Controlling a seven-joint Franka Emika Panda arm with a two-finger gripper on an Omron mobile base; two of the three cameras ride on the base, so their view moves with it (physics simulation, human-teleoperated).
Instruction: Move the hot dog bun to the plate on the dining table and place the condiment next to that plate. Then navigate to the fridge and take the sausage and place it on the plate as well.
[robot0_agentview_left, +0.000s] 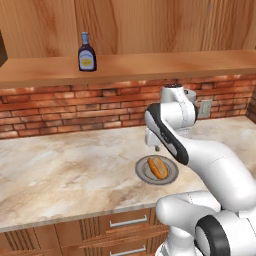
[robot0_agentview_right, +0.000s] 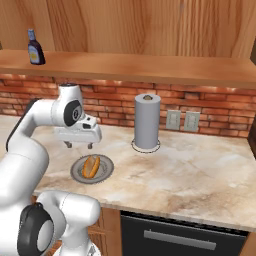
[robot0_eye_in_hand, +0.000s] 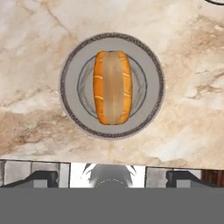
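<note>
Marble counter (robot0_eye_in_hand: 39, 52), golden-orange split hot dog bun (robot0_eye_in_hand: 112, 87) on grey plate (robot0_eye_in_hand: 70, 109)

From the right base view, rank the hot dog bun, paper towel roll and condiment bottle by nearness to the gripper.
1. Hot dog bun, on the grey plate just below the gripper.
2. Paper towel roll, to the right on the counter.
3. Condiment bottle, up on the shelf, left.

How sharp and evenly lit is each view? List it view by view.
Left base view: even light, condiment crisp, no glare. Right base view: same flat light, no clear shadow under the hand beside the grey plate. Hand view: hot dog bun sharp, marble counter slightly soft, no distortion.
</note>
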